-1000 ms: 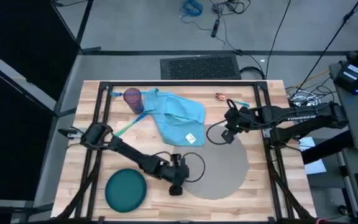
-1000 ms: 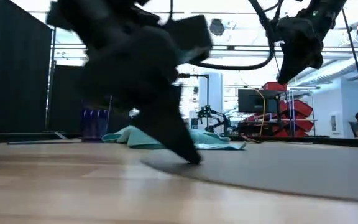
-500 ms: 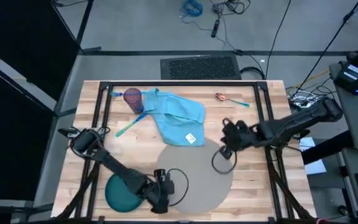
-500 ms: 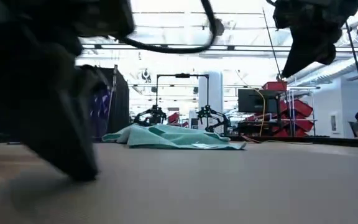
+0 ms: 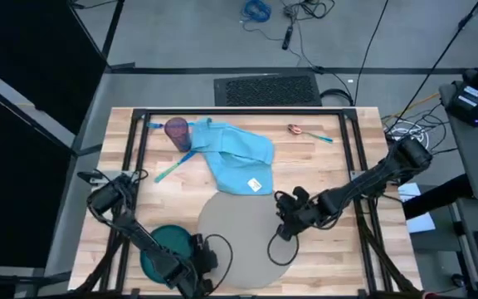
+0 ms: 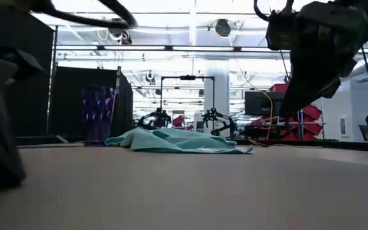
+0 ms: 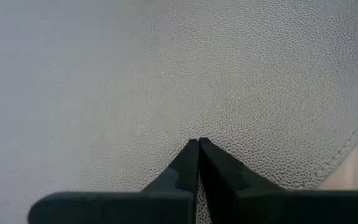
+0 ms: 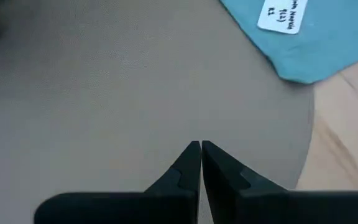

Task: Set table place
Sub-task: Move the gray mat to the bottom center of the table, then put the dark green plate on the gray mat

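The grey round placemat lies flat on the table, just right of the dark teal plate. My left gripper is shut, with its tips on the mat's near-left part. My right gripper is also shut over the mat's right part. In the low view its tips hang above the mat and touch nothing. The light blue napkin lies at the far side, and its labelled corner reaches the mat's far edge. My left gripper presses its shut fingertips down on the placemat's top face, close to its near-left edge. The fingers slant down onto it from the table's left. The mat stays flat on the table.
A purple cup stands at the far left next to the napkin, with a teal utensil near it. A spoon lies at the far right. Bare wood shows right of the mat.
My left gripper has gone toward the table's near-left corner with its tips on the mat. The placemat has slid flat toward the left and now lies next to the plate. My right gripper has moved toward the near edge and left above the mat.
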Robot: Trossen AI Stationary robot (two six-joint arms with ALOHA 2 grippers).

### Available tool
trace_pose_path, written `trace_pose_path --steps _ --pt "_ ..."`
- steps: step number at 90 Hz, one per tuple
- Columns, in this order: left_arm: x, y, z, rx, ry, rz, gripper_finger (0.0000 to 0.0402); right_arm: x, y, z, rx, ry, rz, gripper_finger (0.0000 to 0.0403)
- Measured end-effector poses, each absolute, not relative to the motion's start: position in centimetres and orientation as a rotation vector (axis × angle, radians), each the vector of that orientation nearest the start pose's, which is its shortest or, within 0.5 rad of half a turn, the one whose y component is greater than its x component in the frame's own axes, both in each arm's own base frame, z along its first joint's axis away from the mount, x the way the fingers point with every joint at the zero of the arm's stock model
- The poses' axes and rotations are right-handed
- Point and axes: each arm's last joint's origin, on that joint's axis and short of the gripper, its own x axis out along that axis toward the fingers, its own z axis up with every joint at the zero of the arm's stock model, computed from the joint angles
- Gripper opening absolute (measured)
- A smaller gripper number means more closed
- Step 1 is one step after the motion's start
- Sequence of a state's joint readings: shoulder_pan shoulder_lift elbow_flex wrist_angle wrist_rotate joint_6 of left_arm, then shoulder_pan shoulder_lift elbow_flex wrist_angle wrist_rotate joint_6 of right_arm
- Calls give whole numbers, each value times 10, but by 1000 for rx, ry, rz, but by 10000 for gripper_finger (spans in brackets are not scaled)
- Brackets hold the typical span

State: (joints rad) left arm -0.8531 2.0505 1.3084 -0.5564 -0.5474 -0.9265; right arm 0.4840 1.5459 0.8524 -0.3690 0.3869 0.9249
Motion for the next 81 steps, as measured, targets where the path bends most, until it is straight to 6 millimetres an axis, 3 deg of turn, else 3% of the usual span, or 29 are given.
trace_pose_path --steps 20,36,43,65,81 --pt "263 -297 190 49 683 186 0 256 133 175 408 888 -315 0" --pt "253 -289 227 51 620 200 0 255 141 177 409 865 -271 0" --pt "241 -277 233 9 717 235 0 254 144 177 408 861 -260 0" --pt "189 -254 225 -116 1178 541 0 265 148 174 391 769 -255 0" --pt "166 -251 227 -107 1307 692 0 287 148 166 322 669 -177 30"
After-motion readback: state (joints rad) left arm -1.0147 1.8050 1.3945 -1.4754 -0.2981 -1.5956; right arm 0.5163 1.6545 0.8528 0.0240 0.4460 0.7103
